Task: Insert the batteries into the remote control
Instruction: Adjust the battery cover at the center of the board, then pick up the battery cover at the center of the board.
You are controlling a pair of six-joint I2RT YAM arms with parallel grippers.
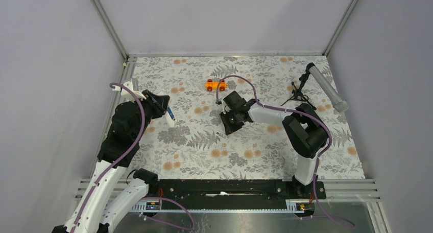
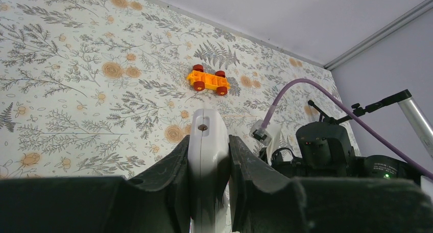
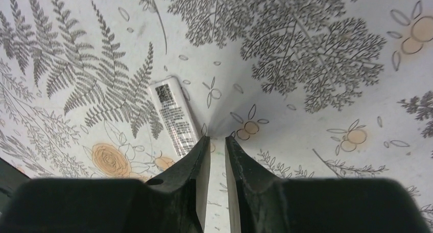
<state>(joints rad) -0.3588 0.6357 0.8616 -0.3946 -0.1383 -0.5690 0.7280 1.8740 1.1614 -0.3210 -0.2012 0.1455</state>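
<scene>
Here, bench (image 1: 255,141): covered by a cloth printed with grey ferns and orange flowers.
Room: plain grey walls on three sides, with metal rails in the far corners.
Car (image 1: 215,85): orange with red wheels, near the far edge.
Left tool (image 2: 208,146): left of the car, clamped on the white remote (image 2: 205,123).
Right tool (image 3: 217,139): just nearer than the car, its tips a slit apart on puckered cloth.
Writing: a white slab (image 3: 175,115) bears print too small to read.
</scene>
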